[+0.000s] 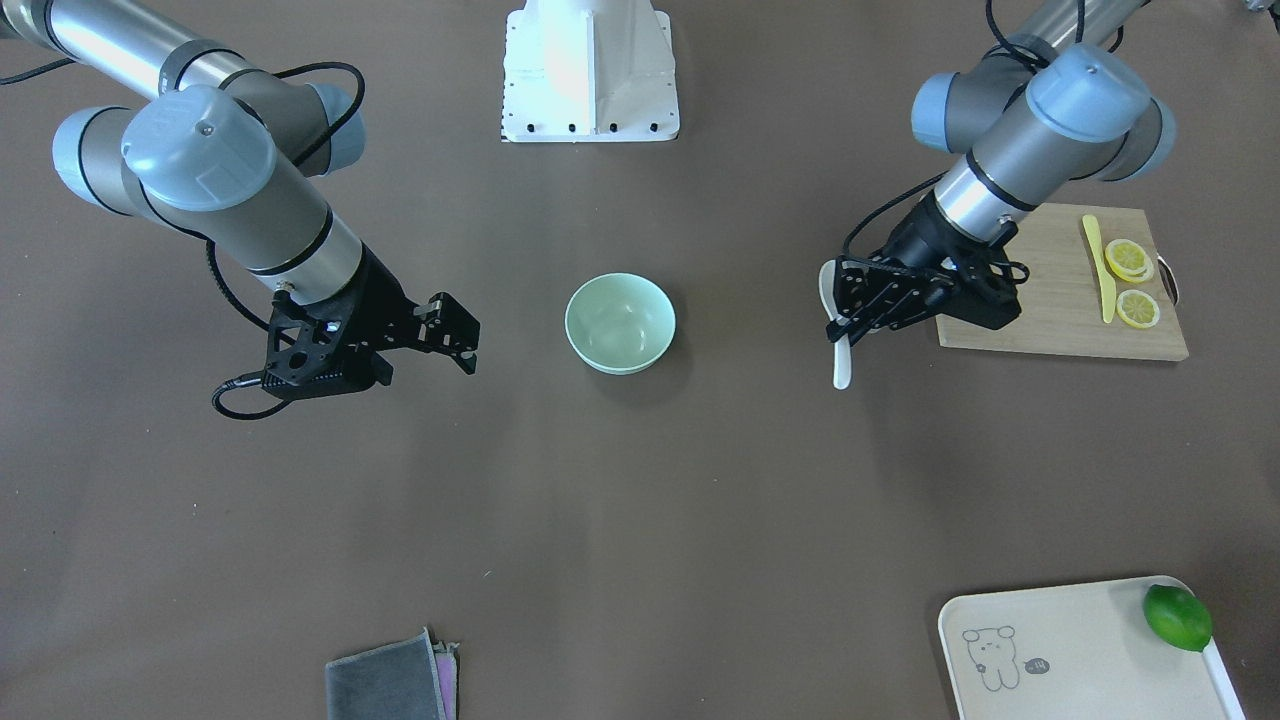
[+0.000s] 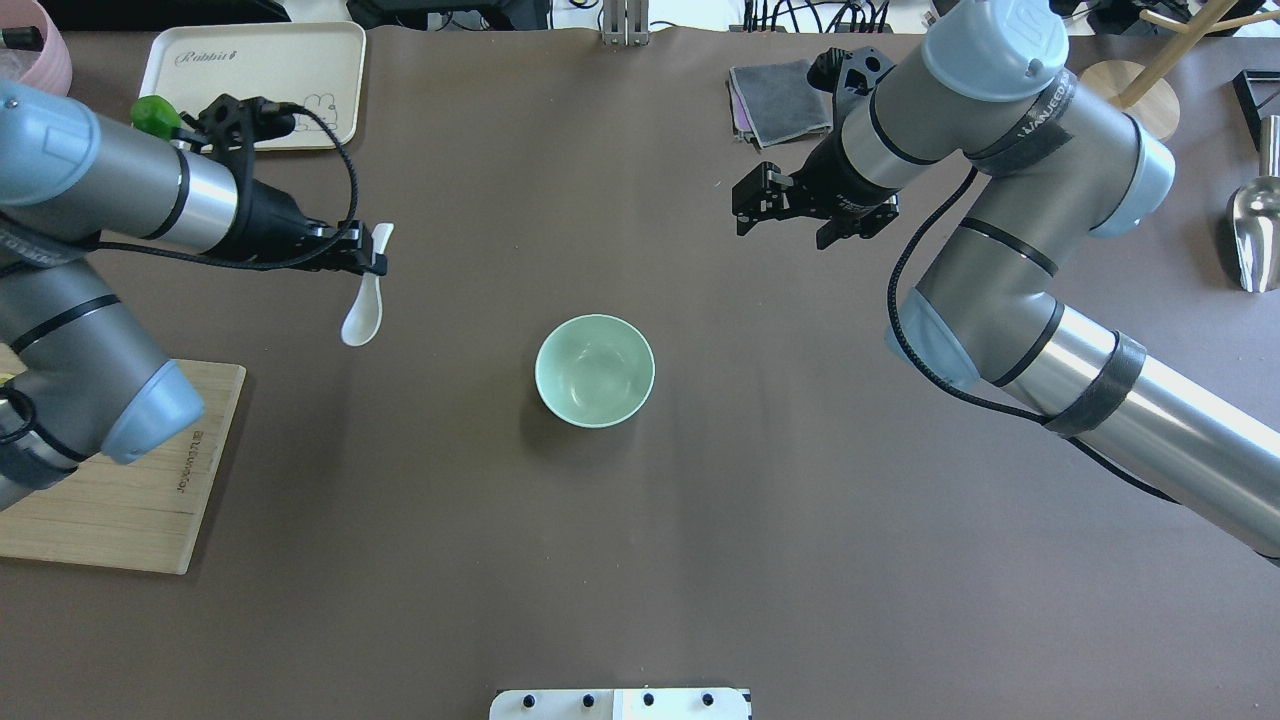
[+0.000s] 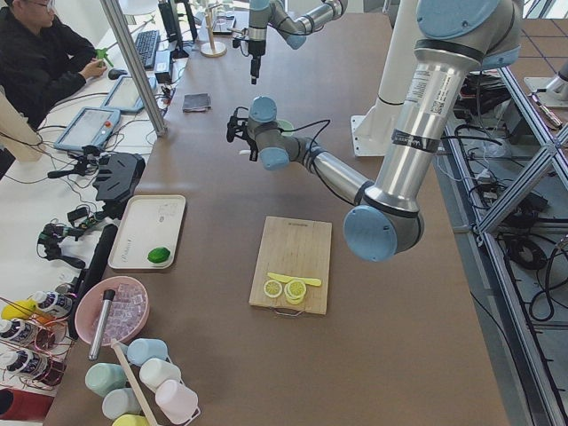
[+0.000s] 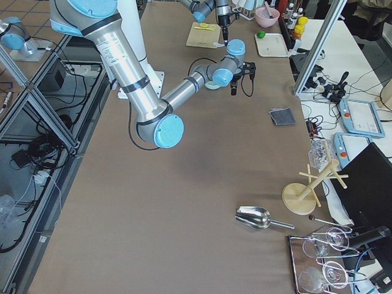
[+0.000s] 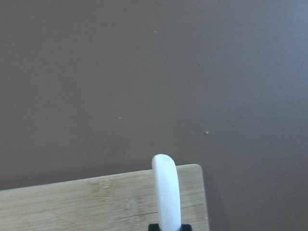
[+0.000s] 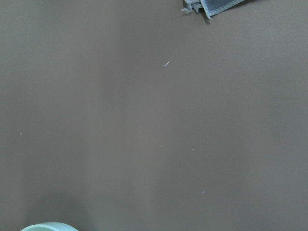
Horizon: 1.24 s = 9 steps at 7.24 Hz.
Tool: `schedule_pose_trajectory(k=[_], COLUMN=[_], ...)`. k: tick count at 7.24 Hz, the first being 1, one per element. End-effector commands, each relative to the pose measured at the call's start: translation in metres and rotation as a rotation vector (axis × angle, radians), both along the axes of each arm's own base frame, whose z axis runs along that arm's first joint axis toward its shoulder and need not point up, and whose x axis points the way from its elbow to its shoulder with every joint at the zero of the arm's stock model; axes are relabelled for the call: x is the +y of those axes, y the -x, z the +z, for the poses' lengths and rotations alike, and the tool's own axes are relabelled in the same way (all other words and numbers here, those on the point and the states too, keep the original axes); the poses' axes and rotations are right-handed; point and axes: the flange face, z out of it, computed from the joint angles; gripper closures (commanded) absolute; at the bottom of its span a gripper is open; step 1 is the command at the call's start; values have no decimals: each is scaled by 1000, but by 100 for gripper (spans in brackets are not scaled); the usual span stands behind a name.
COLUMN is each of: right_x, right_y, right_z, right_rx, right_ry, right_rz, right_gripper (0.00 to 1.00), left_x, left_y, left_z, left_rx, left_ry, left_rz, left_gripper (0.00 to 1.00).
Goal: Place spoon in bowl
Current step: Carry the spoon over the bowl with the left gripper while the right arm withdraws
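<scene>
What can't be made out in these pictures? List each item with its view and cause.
Glossy white soup spoon: left wrist view, the bottom edge cuts off all but one end.
Pale mint-green round bowl: right wrist view, only a rim sliver above the bottom edge.
Wooden cutting board: overhead view, left arm and frame edge hide part.
Left hand: side views, too small to judge its hold.

- Matte brown worktop (image 2: 640, 560), evenly lit, spreads beneath the left claw (image 2: 377, 256).
- White side desk (image 3: 22, 191) lies beyond that claw.
- Tiled floor (image 3: 541, 373) lies behind it.
</scene>
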Motion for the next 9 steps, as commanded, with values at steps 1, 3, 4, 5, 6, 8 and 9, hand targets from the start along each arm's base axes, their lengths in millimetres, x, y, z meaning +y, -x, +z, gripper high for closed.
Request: schedule_pose_trajectory(k=[1, 3, 4, 5, 6, 8, 9], right_x=[13, 40, 38, 32, 29, 21, 19], right_y=[-51, -145, -159, -165, -164, -172, -176], right_z=[45, 134, 150, 159, 172, 196, 195], right_rx=[33, 69, 79, 93, 109, 139, 141], right_ry=[-148, -296, -273, -255, -235, -166, -135], right_rz=[-86, -65, -56, -41, -39, -40, -45], right_gripper=[0, 0, 0, 0, 0, 0, 0], left_x=[-8, 15, 24, 40, 55, 67, 74], left_y=[-45, -122, -138, -158, -177, -191, -199], left_z=[-59, -82, -82, -83, -80, -75, -70], left_rx=[55, 33, 50, 42, 30, 25, 15], left_ry=[15, -31, 30, 20, 13, 34, 40], left_rz=[-54, -121, -131, -144, -153, -136, -123], left_gripper=[100, 100, 100, 100, 100, 100, 100])
